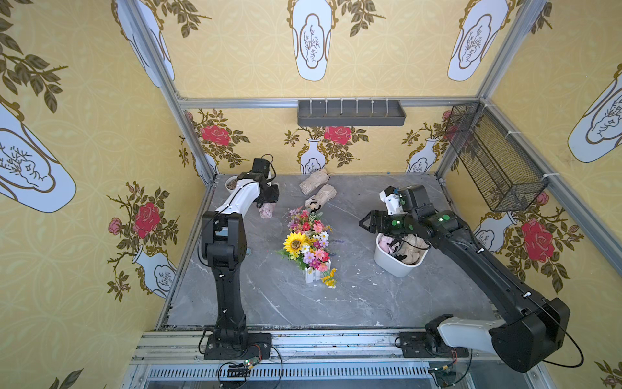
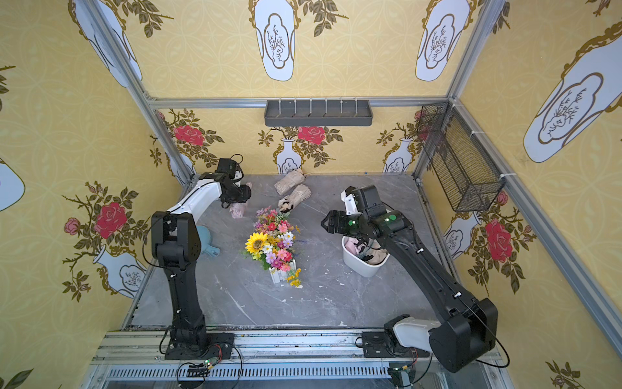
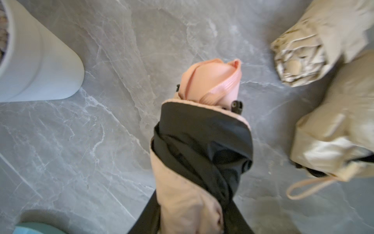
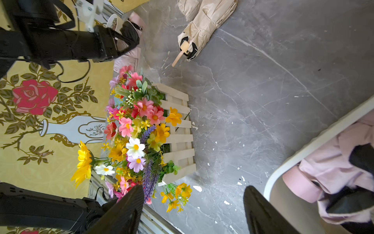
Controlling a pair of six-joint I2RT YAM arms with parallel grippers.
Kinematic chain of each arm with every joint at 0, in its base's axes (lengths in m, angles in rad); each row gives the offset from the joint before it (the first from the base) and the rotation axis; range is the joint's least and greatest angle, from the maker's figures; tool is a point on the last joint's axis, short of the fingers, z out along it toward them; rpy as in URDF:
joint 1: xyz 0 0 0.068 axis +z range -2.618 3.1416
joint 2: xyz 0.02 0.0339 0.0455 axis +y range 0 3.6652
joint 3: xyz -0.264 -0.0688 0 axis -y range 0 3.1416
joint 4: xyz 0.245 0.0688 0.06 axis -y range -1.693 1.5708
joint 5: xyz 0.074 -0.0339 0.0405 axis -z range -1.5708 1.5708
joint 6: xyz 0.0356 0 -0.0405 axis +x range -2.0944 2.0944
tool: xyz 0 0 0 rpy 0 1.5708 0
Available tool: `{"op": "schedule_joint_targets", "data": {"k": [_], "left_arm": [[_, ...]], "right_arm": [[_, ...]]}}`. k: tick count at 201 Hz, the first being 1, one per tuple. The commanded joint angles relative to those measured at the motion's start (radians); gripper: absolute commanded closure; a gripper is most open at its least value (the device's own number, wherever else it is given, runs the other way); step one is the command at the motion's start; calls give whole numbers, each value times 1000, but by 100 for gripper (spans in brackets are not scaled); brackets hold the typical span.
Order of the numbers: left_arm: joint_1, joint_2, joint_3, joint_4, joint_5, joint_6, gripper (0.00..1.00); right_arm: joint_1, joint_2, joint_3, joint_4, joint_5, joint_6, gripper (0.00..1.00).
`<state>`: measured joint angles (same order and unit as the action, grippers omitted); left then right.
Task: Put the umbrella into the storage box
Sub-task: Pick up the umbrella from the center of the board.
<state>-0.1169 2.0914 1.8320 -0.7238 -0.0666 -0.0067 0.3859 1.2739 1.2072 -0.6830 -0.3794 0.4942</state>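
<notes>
Pink umbrella (image 3: 210, 81), its black lining plain only in the left wrist view, is over the far-left part of the bench (image 1: 336, 303), clamped in the left pincer (image 4: 130, 39). Storage box (image 1: 392, 264), well apart, holds other folded umbrellas. The right pincer (image 4: 193, 189) gapes wide and empty just beside its rim.

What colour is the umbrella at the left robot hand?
The umbrella is pale pink with a black lining, clearest in the left wrist view.

A mock-home robot test cell: aluminium frame (image 1: 235, 102), floral wallpaper (image 1: 242, 57).
</notes>
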Motion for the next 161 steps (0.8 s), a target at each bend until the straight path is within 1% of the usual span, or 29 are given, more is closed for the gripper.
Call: {"op": "schedule_joint_targets", "data": {"k": [1,20,45,66,109,129,161], "left_arm": [[2,-82,-22,36,147,-49,85],[1,-172,-54,54,239,-91,87],[1,-296,-161,139,365,-165,88],[1,-373,-239,202,477,-227,90],[0,-481,-344,345,686,-381,94],[-1,-533,-391,422,752,-458,93],[-23,-603,-493,599,867,-608,93]], "right_arm": [[2,8,13,-4,-61,8,19],[3,10,22,7,-81,11,19],[7,12,34,28,-93,20,18],[8,13,30,82,-140,32,18],[20,7,-46,313,-250,111,16],[46,25,-41,369,-260,121,15],[118,83,30,396,-242,102,14]]}}
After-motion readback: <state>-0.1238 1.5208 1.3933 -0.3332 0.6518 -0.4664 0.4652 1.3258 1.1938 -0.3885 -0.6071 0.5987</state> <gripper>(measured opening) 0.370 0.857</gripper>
